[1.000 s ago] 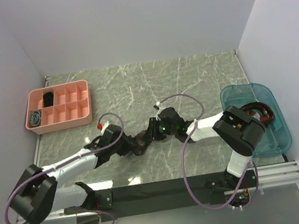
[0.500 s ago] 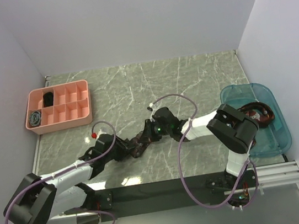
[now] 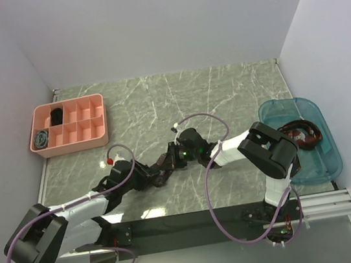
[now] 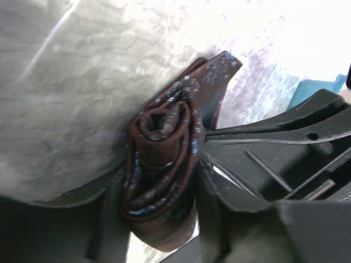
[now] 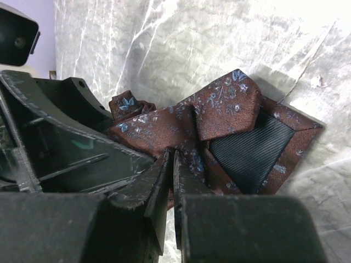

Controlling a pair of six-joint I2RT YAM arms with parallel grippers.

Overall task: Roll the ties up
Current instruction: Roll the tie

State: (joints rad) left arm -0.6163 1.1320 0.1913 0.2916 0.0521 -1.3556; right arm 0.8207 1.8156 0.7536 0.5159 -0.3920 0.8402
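- The maroon patterned tie (image 4: 164, 159) is sitting out on the marble counter (image 3: 222, 92), about mid-width and toward the near edge, right where the two arms are meeting.
- Most of it is wound into a tight little coil. A pointed end is poking out past the coil, folded over so the dark ribbed lining is showing.
- The left end effector (image 4: 162, 219) is straddling the coil, with its fingers apart on either side. One finger is touching the fabric, but I honestly can't tell if it's squeezing the coil or just sitting around it.
- The right end effector (image 5: 171, 164) is pinching the tie's cloth just beside that folded end. Its fingers are nearly together, with fabric caught between them.
- Over at the far left, a pink divided tray (image 3: 79, 145) is holding a grey-blue coil (image 3: 44, 138) and a black coil (image 3: 57, 114) in separate compartments.
- On the right, a teal tub (image 3: 324, 163) is holding another dark tie (image 3: 301, 133), lying loose rather than rolled.
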